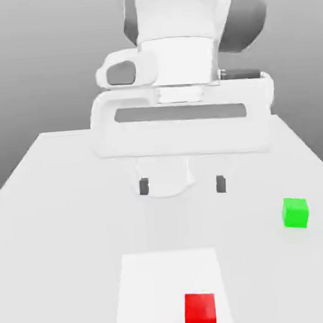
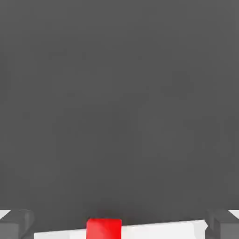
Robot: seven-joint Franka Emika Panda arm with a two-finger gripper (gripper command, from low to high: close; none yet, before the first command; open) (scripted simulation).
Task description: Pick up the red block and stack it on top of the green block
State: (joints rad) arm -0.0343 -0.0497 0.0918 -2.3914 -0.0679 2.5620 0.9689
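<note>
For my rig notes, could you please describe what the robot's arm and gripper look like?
The arm is glossy white with dark grey joint sections. The hand is a wide, rounded white block with a grey stripe across it. The gripper has two small dark grey fingers.

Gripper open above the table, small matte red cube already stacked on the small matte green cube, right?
Not stacked. In the exterior view the small matte red cube and the small matte green cube sit apart on the table. The gripper is open above it.
</note>
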